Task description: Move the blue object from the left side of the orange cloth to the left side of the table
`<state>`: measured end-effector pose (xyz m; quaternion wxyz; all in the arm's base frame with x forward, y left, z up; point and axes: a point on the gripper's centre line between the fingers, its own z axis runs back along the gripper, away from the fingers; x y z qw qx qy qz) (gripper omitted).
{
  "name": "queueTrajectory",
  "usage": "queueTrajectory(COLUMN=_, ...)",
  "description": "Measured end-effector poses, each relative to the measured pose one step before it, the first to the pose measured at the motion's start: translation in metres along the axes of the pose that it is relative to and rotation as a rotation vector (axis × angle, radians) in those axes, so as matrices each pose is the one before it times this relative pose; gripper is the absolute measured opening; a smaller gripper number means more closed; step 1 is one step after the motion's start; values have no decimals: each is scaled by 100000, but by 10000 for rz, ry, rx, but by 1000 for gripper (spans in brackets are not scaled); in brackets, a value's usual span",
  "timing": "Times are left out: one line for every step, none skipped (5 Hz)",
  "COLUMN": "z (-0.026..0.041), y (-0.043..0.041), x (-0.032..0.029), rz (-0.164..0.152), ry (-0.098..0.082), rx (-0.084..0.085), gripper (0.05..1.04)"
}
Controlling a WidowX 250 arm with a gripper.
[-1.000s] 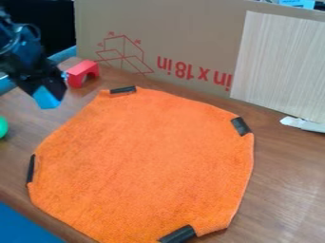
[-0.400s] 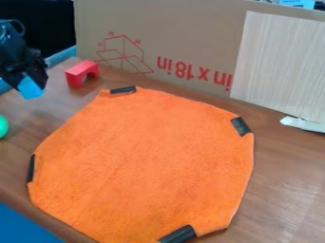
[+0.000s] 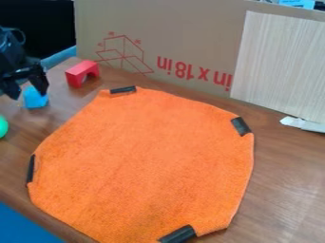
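At the upper left, my black gripper (image 3: pixel 29 91) is open, its two fingers spread wide apart. The blue object (image 3: pixel 35 98) is a small block on the bare wood at the left of the table (image 3: pixel 66 102), just beneath the gripper, and the gripper partly covers its top. The orange cloth (image 3: pixel 146 163) lies flat over the middle of the table, to the right of the block and apart from it, with black strips at its edges.
A red arch block (image 3: pixel 82 72) stands right of the gripper, near the cardboard panel (image 3: pixel 184 47) along the back. A green round object (image 3: pixel 3 127) sits at the left edge. A white piece (image 3: pixel 303 124) lies at the right.
The gripper moved left with the blue block held, then opened. The block now rests on the wood, left of where it was a second ago.
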<state>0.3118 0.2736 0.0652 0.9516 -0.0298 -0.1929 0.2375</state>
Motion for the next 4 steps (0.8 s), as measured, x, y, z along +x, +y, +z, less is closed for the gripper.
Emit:
queueTrajectory(z=-186, y=-234, x=-299, rz=-116, ry=67, rx=-145, gripper=1004)
queueTrajectory(z=1379, y=-1418, x=-82, rz=-307, ry=-98, rx=-604, gripper=1000)
queueTrajectory(z=2687, y=-1290, x=82, rz=-829, ry=815, rx=-5, gripper=1000)
queueTrajectory(z=1937, y=-613, x=-1021, rz=-966, ry=1462, rx=395, gripper=1001)
